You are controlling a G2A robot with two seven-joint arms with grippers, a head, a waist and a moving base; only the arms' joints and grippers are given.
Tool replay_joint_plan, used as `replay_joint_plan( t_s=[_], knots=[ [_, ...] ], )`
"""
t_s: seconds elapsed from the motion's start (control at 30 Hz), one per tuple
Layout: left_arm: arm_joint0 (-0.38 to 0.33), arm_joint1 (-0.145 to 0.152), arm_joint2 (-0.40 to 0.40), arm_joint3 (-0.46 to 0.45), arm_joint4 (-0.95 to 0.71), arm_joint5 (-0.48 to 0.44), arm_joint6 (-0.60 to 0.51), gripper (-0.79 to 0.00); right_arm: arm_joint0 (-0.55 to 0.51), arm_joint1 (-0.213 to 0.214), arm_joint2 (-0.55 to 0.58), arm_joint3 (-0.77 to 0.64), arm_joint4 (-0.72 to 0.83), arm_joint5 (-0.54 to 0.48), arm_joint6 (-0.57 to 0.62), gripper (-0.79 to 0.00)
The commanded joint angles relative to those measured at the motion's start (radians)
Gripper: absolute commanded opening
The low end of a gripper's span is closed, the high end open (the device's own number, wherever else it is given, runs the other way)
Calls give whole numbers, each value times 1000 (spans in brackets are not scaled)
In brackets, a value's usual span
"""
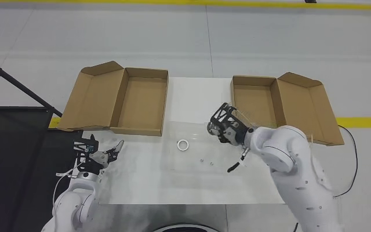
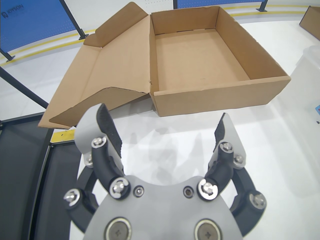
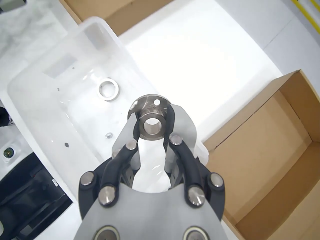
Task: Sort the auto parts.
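Observation:
My right gripper (image 3: 151, 123) is shut on a grey metal flanged bushing (image 3: 151, 116), held above the right end of a clear plastic bin (image 3: 37, 81). From above, that gripper (image 1: 223, 124) hangs between the bin (image 1: 200, 165) and the right cardboard box (image 1: 255, 104). A white ring (image 3: 108, 90) lies on the bin floor, seen from the top camera as the ring (image 1: 184, 144) near the bin's left side. Two small bits (image 3: 108, 135) lie near it. My left gripper (image 2: 165, 128) stands open and holds nothing, low over the table's left front corner (image 1: 104, 153).
An open cardboard box (image 2: 200, 58) with its lid folded out sits at the table's back left (image 1: 139, 98). The right box's lid (image 1: 307, 107) folds out to the right. A black frame (image 2: 22, 176) borders the table on the left.

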Motion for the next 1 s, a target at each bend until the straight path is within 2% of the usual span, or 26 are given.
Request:
replay_joint_plan(
  t_s=[0.0,0.2,0.67,0.97],
  knots=[
    [0,0,0,0,0,0,0,0,-14,5,32,-3,37,-35,-44,-785],
    [0,0,0,0,0,0,0,0,-65,21,116,-12,100,-113,-143,-785],
    [0,0,0,0,0,0,0,0,-73,22,125,-11,102,-104,-151,-785],
    [0,0,0,0,0,0,0,0,-102,26,185,-1,185,-70,-319,-785]
  ],
)
